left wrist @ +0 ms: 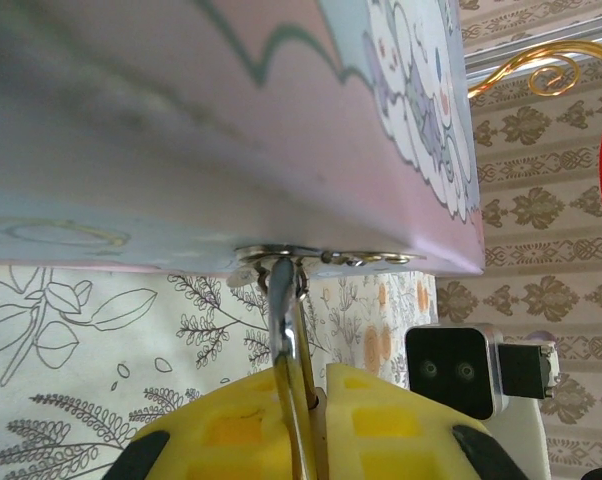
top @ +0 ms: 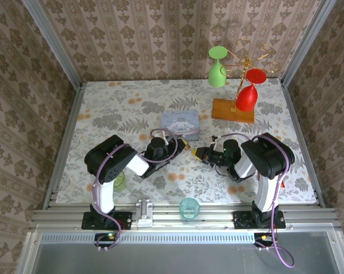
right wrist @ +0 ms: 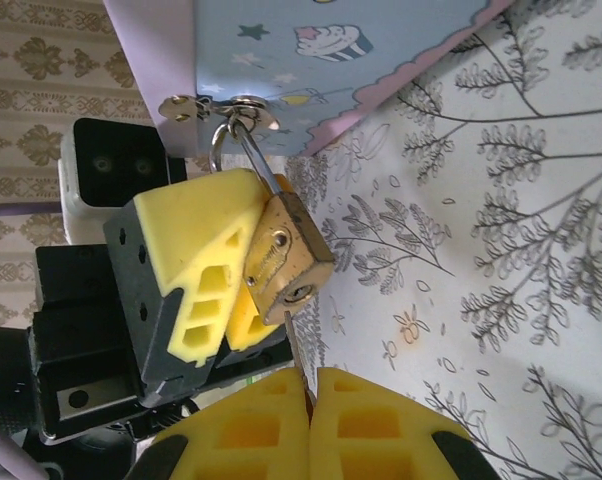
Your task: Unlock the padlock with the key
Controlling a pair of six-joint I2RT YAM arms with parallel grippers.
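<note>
The brass padlock (right wrist: 279,258) hangs by its shackle (left wrist: 284,320) from the hasp (right wrist: 231,108) of the pale blue tin box (top: 180,123). My left gripper (left wrist: 316,385) is shut on the padlock, its yellow pads (right wrist: 196,250) clamping the shackle from the side. My right gripper (right wrist: 311,375) is shut on the thin key (right wrist: 295,345). The key's tip touches the padlock's bottom face right by the keyhole (right wrist: 298,293); I cannot tell whether it has entered. In the top view both grippers (top: 182,145) (top: 200,153) meet just in front of the box.
A gold stand on a wooden base (top: 233,110) holds a green cup (top: 217,69) and a red cup (top: 247,97) at the back right. A teal cup (top: 189,208) stands at the front rail, a green cup (top: 120,181) beside the left arm. Patterned walls surround the cloth.
</note>
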